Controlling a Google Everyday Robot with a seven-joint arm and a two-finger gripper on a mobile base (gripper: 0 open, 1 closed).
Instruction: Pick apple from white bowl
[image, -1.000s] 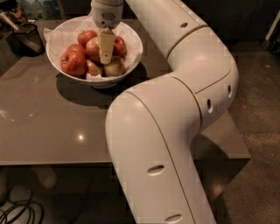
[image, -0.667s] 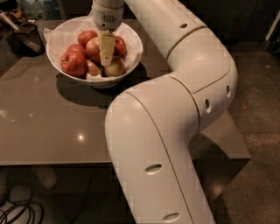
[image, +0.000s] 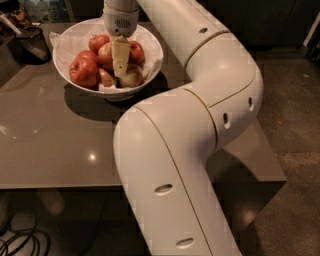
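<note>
The white bowl (image: 150, 47), lined with crinkled white paper, stands at the far left of the table and holds several apples. The apple (image: 105, 54), pale pinkish-red, lies in the middle of the pile, and its right side is hidden. My gripper (image: 120, 57) hangs straight down over the bowl's centre from the wrist (image: 120, 19), with its tip among the apples, right against that apple. Darker red apples lie to the left (image: 83, 71), behind (image: 98, 42) and to the right (image: 136, 52). A yellow-green apple (image: 132, 76) lies at the front.
A small dark mesh container (image: 31, 43) stands left of the bowl at the table's edge. My big white arm (image: 200, 100) bends over the right half of the grey table (image: 55, 145). Cables (image: 20, 242) lie on the floor at bottom left.
My gripper has sunk slightly lower into the bowl. The bowl and the apples have not moved.
</note>
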